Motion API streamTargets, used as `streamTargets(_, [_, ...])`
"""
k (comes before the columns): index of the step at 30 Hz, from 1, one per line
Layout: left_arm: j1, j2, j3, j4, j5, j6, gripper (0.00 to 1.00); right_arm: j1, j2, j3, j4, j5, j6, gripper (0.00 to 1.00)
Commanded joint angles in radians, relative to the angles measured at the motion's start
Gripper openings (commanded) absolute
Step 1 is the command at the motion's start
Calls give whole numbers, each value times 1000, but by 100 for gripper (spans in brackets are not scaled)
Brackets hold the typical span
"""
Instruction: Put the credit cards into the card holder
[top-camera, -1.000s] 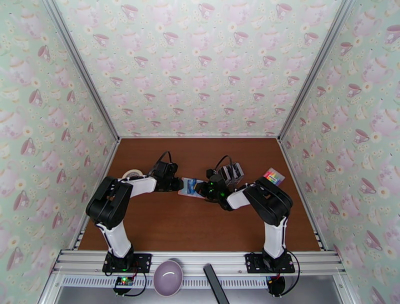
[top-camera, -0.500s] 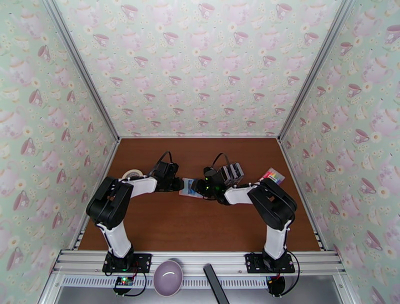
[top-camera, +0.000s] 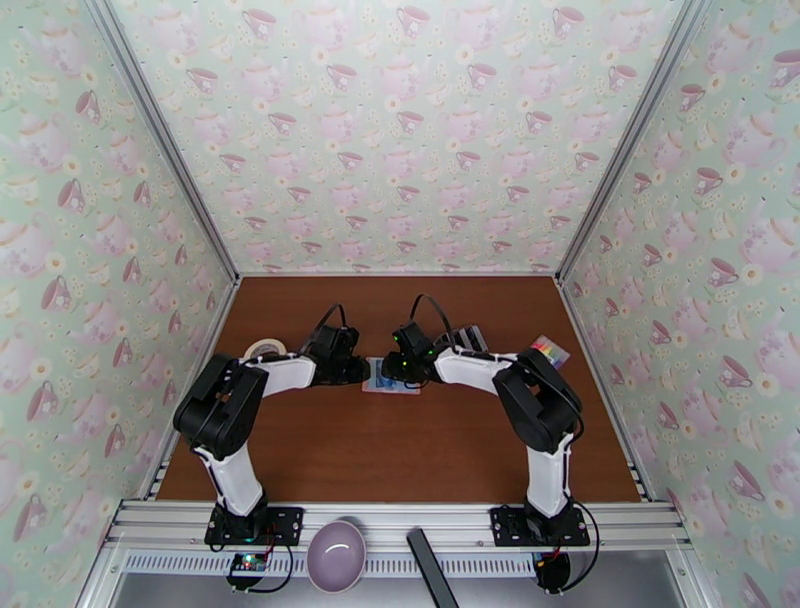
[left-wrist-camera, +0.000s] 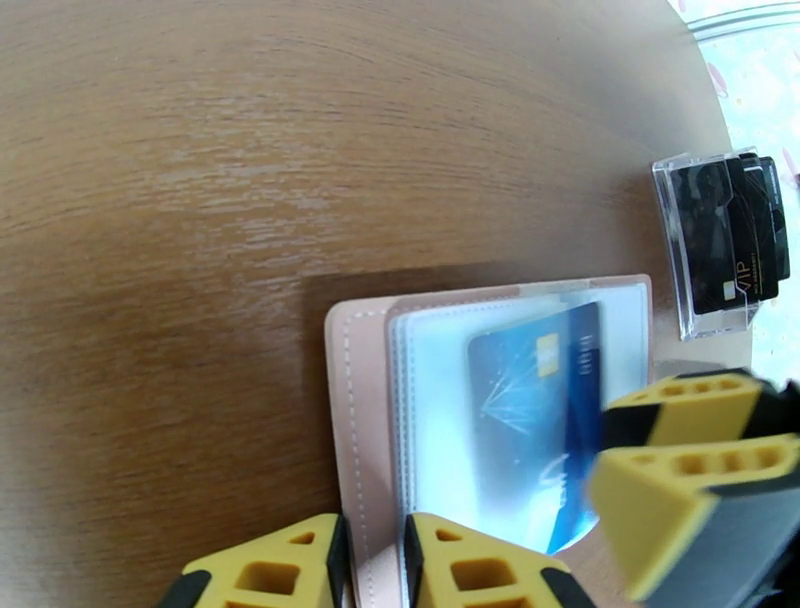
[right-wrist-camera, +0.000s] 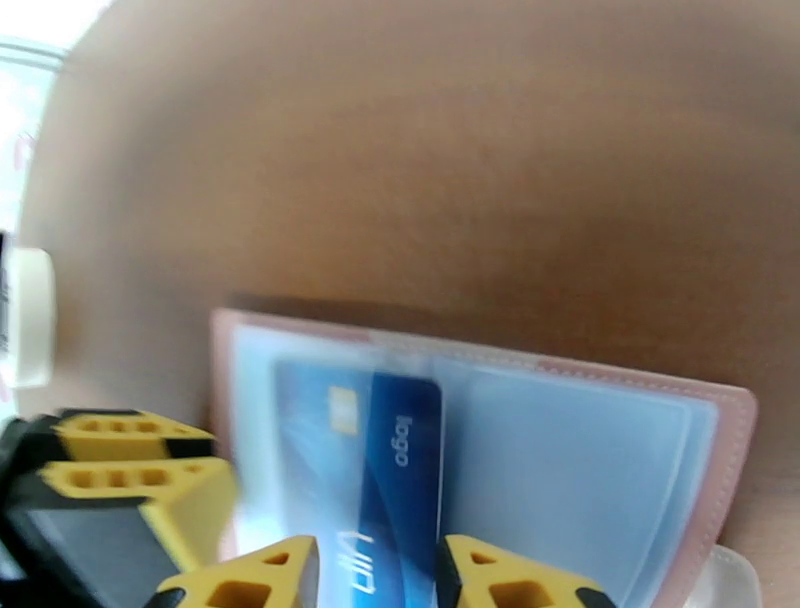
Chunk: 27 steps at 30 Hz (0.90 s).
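Brown wooden worktop (top-camera: 400, 450) carries the open pink card holder (left-wrist-camera: 360, 420) at its middle. A blue card (left-wrist-camera: 530, 400) seems partly slid into a clear pocket, and the remaining credit cards (left-wrist-camera: 735, 235) stand in a clear stand (left-wrist-camera: 680, 300) nearby. With the left gripper (left-wrist-camera: 370, 538) pinching the holder's edge and the right gripper (right-wrist-camera: 375, 555) parted over the card's end, the card is best nudged straight along the pocket while the holder is held flat.
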Motion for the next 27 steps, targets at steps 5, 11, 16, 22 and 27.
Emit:
streamTargets(5, [-39, 17, -47, 9, 59, -39, 24, 50, 36, 73, -102, 29, -37, 35])
streamTargets(11, [-59, 16, -59, 31, 63, -57, 24, 62, 48, 112, -112, 25, -31, 34])
streamTargets(16, [-69, 10, -65, 37, 63, -66, 26, 63, 54, 118, -98, 10, -19, 33])
streamTargets(22, [-70, 0, -70, 41, 64, -77, 26, 56, 38, 125, -57, 12, -11, 33])
streamTargets(27, [-64, -21, -72, 26, 61, -80, 29, 36, -19, 105, -90, 42, -37, 41])
